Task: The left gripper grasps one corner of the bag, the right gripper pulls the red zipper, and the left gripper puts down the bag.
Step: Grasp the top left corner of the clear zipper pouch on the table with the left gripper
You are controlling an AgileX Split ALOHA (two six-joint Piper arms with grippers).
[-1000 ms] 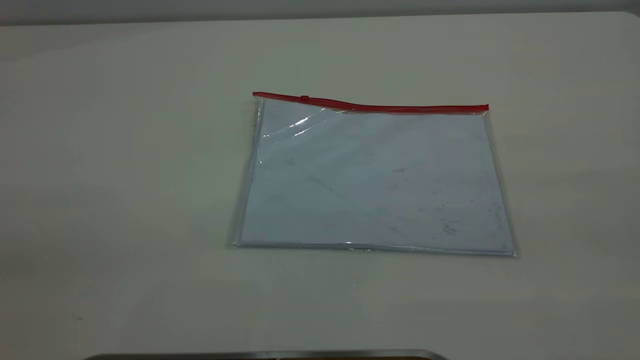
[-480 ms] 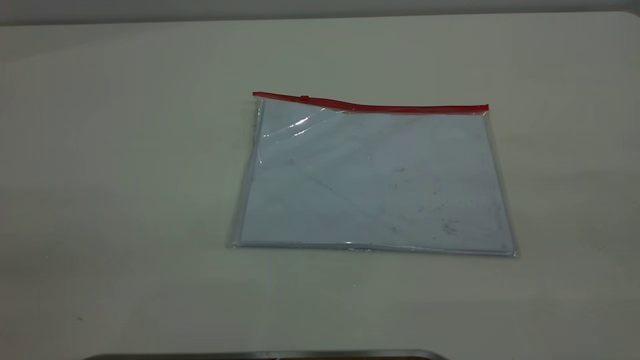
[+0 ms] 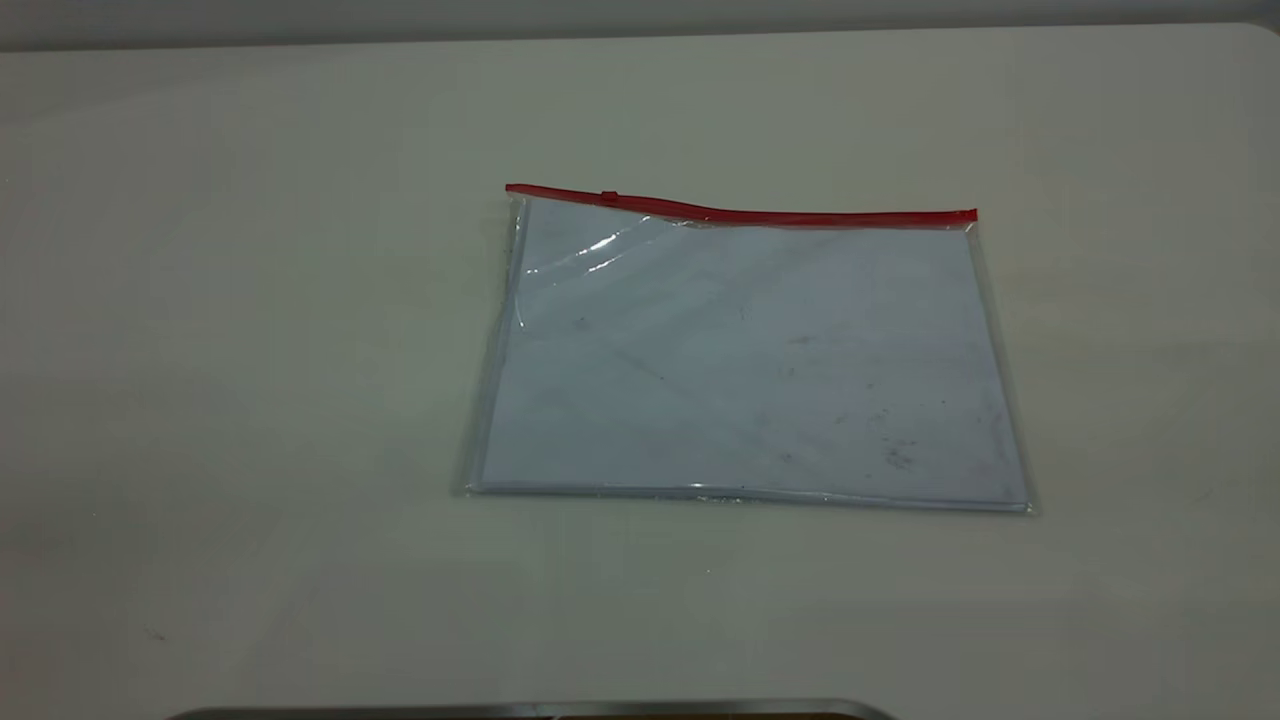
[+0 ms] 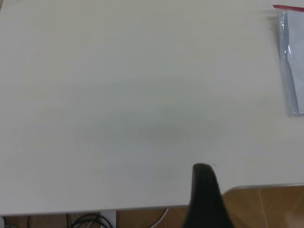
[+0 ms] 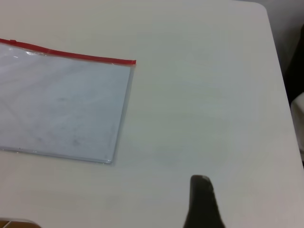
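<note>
Left gripper and right gripper: one black finger visible each, over bare table, touching nothing; can't tell if open or closed. Bag lies flat mid-table, well apart from both: clear glossy plastic, pale sheet inside, wrinkled left corner. Red zipper runs along far edge.

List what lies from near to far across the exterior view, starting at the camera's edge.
Dark metal edge → bare table → the bag, its clear sealed side first → the red zipper along its far side → more table → the wall strip.
</note>
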